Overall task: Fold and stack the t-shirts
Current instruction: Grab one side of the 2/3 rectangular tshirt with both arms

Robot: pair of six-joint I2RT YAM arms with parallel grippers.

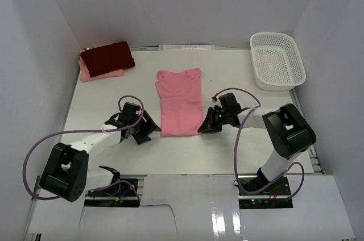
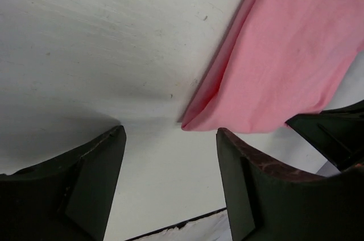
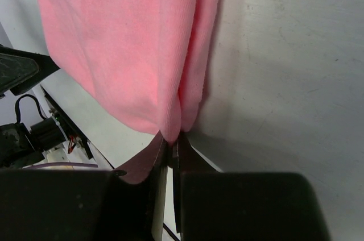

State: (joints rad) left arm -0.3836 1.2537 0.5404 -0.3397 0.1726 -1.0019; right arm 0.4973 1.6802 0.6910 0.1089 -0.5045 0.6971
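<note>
A salmon-pink t-shirt [image 1: 181,102] lies flat in the middle of the table, folded lengthwise into a narrow strip. My right gripper [image 1: 206,127] is shut on its near right corner [image 3: 170,127], the cloth pinched between the fingertips. My left gripper [image 1: 152,130] is open just beside the shirt's near left corner [image 2: 190,123], not touching it. A dark maroon-red t-shirt [image 1: 108,58] lies folded on top of a pale peach-pink t-shirt [image 1: 94,74] at the back left.
A white plastic mesh basket [image 1: 276,60] stands at the back right. White walls enclose the table on three sides. The table's near edge [image 1: 187,174] runs just behind the arm bases.
</note>
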